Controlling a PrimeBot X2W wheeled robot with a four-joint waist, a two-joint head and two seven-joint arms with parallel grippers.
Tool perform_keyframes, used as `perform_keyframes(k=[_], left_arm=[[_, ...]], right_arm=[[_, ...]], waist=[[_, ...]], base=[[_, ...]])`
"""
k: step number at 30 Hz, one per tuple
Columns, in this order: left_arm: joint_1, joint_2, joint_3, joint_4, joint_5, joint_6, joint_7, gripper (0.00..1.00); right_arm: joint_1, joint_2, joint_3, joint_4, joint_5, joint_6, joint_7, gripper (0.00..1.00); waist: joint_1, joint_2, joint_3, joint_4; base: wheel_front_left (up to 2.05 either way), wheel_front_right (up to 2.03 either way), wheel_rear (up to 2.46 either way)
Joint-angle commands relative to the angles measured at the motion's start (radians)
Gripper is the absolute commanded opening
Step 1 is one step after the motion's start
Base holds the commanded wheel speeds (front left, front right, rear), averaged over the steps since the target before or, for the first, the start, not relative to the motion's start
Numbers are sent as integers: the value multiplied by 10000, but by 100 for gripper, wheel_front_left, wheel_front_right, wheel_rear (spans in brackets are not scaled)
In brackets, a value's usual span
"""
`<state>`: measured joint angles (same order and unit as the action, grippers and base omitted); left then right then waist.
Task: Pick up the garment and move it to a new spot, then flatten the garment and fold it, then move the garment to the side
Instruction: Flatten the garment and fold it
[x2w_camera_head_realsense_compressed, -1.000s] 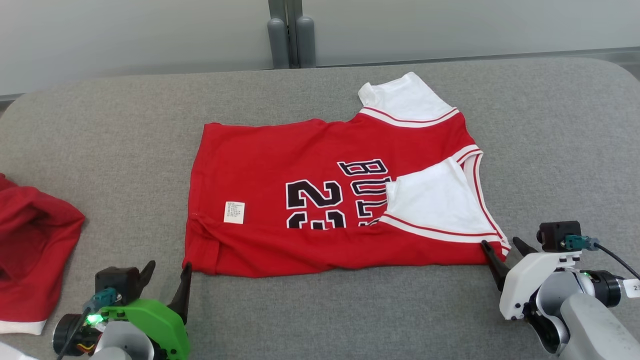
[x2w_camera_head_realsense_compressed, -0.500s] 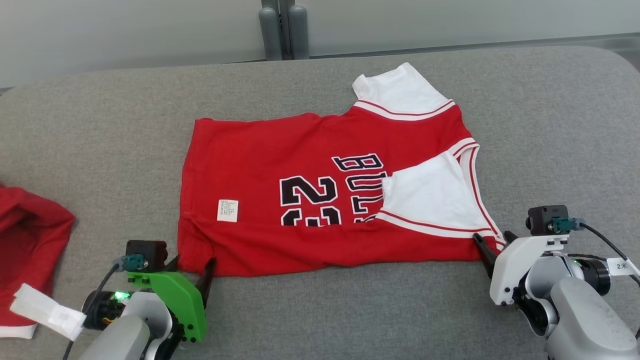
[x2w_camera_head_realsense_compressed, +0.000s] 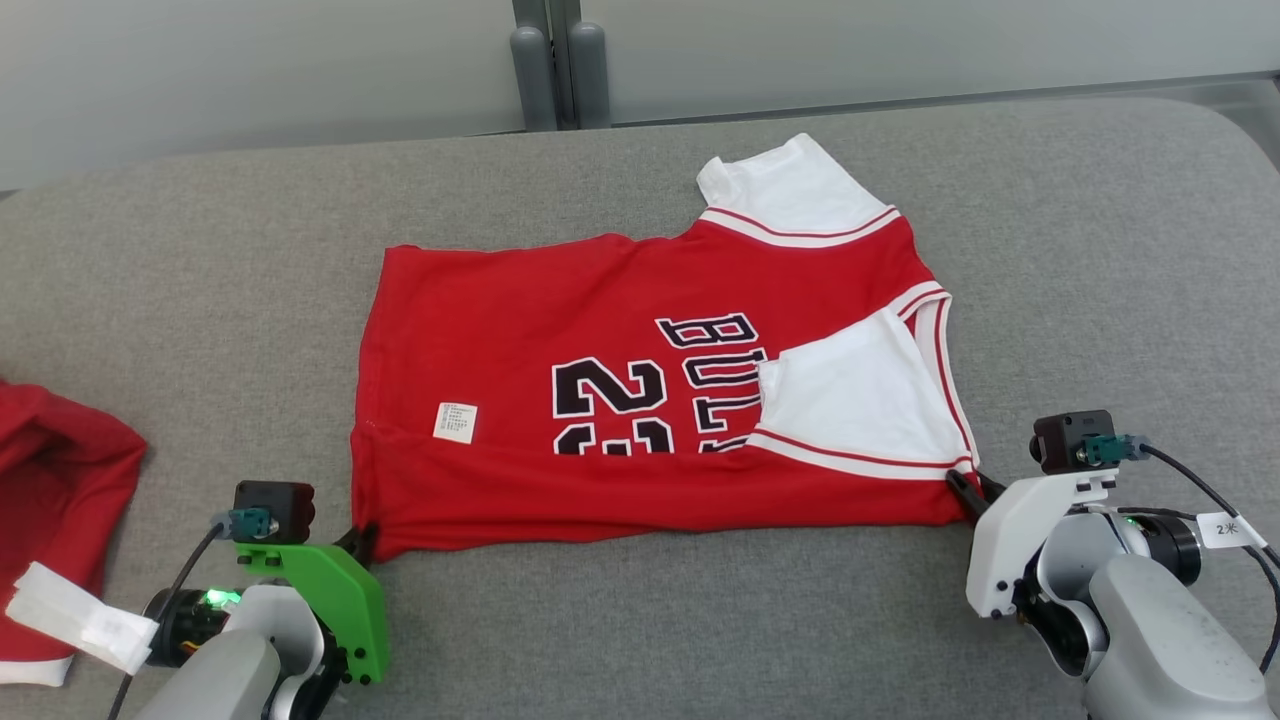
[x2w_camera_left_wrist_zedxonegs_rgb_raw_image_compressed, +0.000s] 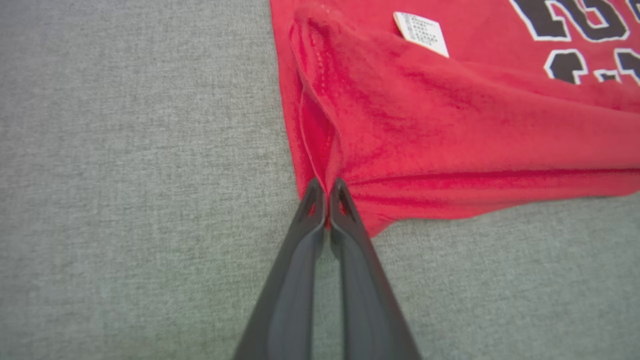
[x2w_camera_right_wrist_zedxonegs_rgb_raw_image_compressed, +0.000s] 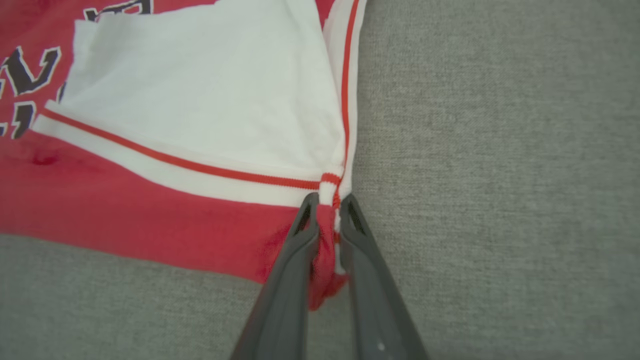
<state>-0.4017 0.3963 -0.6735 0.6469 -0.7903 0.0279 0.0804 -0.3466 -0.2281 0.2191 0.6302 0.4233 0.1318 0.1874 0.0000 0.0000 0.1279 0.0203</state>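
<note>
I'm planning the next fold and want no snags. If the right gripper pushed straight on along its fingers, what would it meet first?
The right gripper is shut on a corner of the red jersey; going on, it would likely bunch that cloth into the folded white sleeve just ahead.

The grey fabric-covered worktop (x2w_camera_head_realsense_compressed: 1100, 250) carries a red jersey (x2w_camera_head_realsense_compressed: 560, 300) lying near its middle, white sleeves toward the right edge, and a second red garment (x2w_camera_head_realsense_compressed: 60, 470) bunched at its left edge.
</note>
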Motion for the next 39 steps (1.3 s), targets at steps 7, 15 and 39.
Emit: perform_keyframes(k=[7, 15, 39], left_arm=[[625, 608, 37, -744, -20, 161, 23, 0], [1931, 1395, -15, -2466, -360, 491, 655, 0], [3547, 3008, 222, -6403, -1027, 1811, 2350, 100]], right_arm=[[511, -427, 224, -466, 316, -21, 372, 0], [1590, -1091, 729, -2068, 1023, -18, 1563, 0], [3969, -798, -1265, -5905, 339, -12, 3917, 100]], waist=[[0, 0, -421, 97], [0, 0, -825, 60], [0, 0, -722, 93]], base=[[0, 0, 0], [0, 0, 0], [0, 0, 0]])
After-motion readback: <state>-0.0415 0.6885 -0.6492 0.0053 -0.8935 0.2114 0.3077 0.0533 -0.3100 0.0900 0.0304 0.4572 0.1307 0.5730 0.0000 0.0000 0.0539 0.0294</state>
